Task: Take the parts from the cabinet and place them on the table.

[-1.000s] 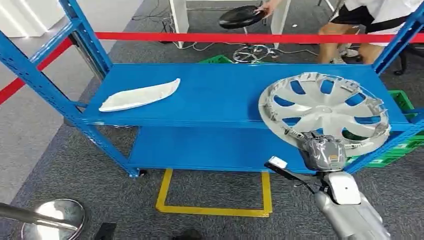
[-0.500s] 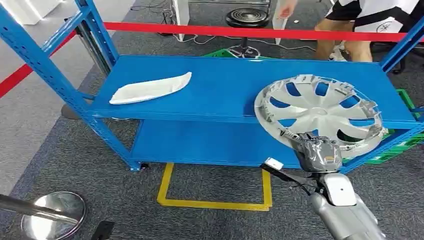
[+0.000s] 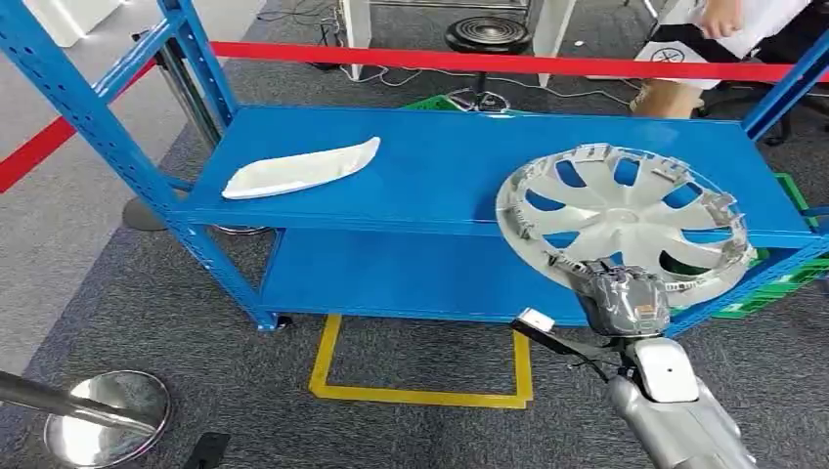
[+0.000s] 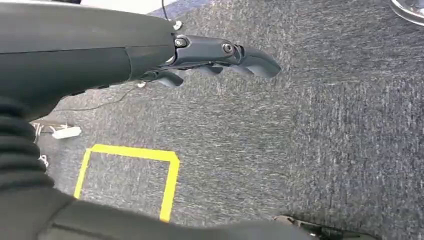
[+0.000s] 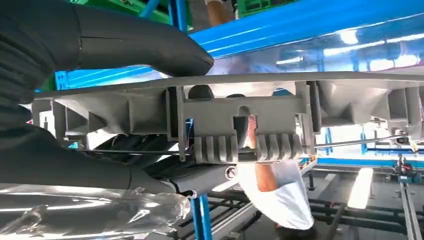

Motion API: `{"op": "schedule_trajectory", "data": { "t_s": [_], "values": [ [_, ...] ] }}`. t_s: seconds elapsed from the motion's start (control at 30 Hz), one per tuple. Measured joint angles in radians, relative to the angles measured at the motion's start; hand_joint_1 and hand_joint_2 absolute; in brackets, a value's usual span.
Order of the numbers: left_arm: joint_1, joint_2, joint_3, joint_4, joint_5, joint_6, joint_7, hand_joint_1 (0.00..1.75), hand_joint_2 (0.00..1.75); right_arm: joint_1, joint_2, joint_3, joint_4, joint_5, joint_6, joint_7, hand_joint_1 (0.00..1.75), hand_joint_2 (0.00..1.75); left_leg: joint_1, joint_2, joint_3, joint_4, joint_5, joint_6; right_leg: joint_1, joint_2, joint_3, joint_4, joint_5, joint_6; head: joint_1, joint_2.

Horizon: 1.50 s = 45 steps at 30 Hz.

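— Where do we stand with our right hand point(image 3: 623, 298)?

— We have it clamped on the near rim of the wheel cover point(image 3: 626, 220), thumb underneath the rim and fingers point(image 5: 150, 165) over the top, as the right wrist view shows. The cover sits tilted at the right end of the cabinet's upper shelf point(image 3: 440, 166), its near edge out past the shelf front.

— And our left hand point(image 4: 215, 52)?

— It hangs over the carpet with its fingers loosely apart, holding nothing.

— So which step are we in?

— We judge it the taking of the first part: gripped, but not yet clear of the cabinet. The white curved part point(image 3: 298, 168) lies untouched at the left of the same shelf.

— What does the next move ask of us?

— We would draw the cover towards us, clear of the blue upright point(image 3: 782, 93) on the right, then turn to find the table. A rim grip on so wide a piece may let it swing, so we should go slowly.
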Motion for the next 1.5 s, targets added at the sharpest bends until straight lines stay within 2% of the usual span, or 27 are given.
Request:
{"op": "schedule_trajectory", "data": {
  "t_s": [0.23, 0.47, 0.57, 0.77, 1.5],
  "values": [
    [0.000, 0.000, 0.000, 0.000, 0.000, 0.000, 0.000, 0.00, 0.00, 0.006, 0.000, 0.000, -0.002, 0.002, 0.000, 0.000, 1.75, 1.75, 0.001, 0.000, 0.000, 0.000, 0.003, -0.003, 0.000, 0.000, -0.002, 0.003, 0.001, -0.002, 0.000, 0.000],
    [0.001, 0.000, -0.022, 0.000, -0.046, 0.056, 0.026, 0.00, 0.00, 0.011, 0.000, 0.000, -0.008, 0.010, 0.000, 0.009, 1.75, 1.75, 0.001, 0.000, -0.001, 0.000, 0.003, -0.003, 0.000, 0.000, -0.002, 0.003, 0.002, -0.002, 0.000, 0.000],
    [0.001, -0.001, -0.023, 0.000, -0.020, 0.064, 0.002, 0.00, 0.00, 0.011, 0.000, -0.002, -0.012, 0.012, 0.000, 0.011, 1.75, 1.75, 0.001, 0.000, -0.001, 0.000, 0.003, -0.003, 0.000, 0.000, -0.002, 0.003, 0.002, -0.002, 0.000, 0.000],
    [0.001, -0.003, -0.021, 0.000, -0.002, 0.063, -0.035, 0.00, 0.00, 0.018, -0.003, -0.010, -0.023, 0.011, 0.000, 0.008, 1.75, 1.75, 0.001, 0.000, -0.001, 0.000, 0.003, -0.003, 0.000, 0.000, -0.002, 0.003, 0.002, -0.002, 0.000, 0.000],
    [0.001, -0.005, -0.020, 0.000, -0.002, 0.044, -0.035, 0.00, 0.00, 0.026, -0.006, -0.017, -0.030, 0.011, 0.000, 0.004, 1.75, 1.75, 0.001, 0.000, -0.002, 0.000, 0.003, -0.003, 0.000, 0.000, -0.003, 0.003, 0.002, -0.002, 0.000, 0.000]
  ]
}}
